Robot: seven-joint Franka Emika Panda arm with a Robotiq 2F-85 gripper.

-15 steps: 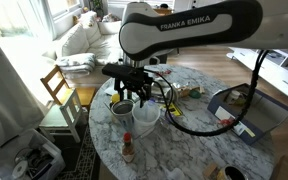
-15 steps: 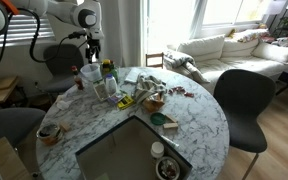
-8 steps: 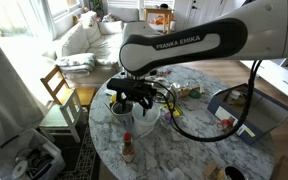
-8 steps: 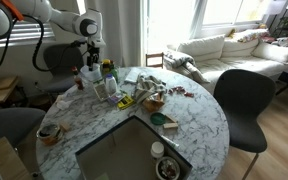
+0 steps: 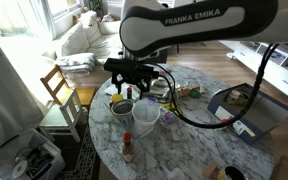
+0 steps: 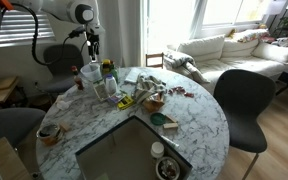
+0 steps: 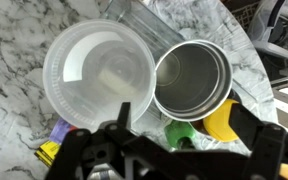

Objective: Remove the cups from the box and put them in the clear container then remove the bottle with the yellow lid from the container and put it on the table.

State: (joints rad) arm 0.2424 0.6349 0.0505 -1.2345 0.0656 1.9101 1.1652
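Note:
In the wrist view the white bowl-like cup (image 7: 96, 75) and the metallic grey cup (image 7: 191, 78) stand upright side by side, touching. See-through plastic (image 7: 152, 24) shows behind them; I cannot tell whether it is the clear container or whether the metallic cup sits in it. The yellow lid of the bottle (image 7: 224, 120) shows right beside the metallic cup. My gripper (image 7: 184, 120) hovers open and empty above them, also visible in both exterior views (image 5: 134, 80) (image 6: 92, 50). The white cup (image 5: 147, 118) and a dark-inside cup (image 5: 122, 106) stand below it. The grey-blue box (image 5: 252, 112) (image 6: 109, 150) lies away from them.
A green bottle (image 7: 180, 132) (image 6: 108, 68) stands beside the yellow lid. A red-capped sauce bottle (image 5: 128, 148) stands near the table edge. Loose clutter lies mid-table (image 6: 149, 95). Two small round things (image 6: 164, 160) lie in the box, too small to identify. Chairs surround the round marble table (image 6: 199, 125).
My gripper dipped slightly, then rose higher above the cups, still open and empty. The cups and bottles have not moved.

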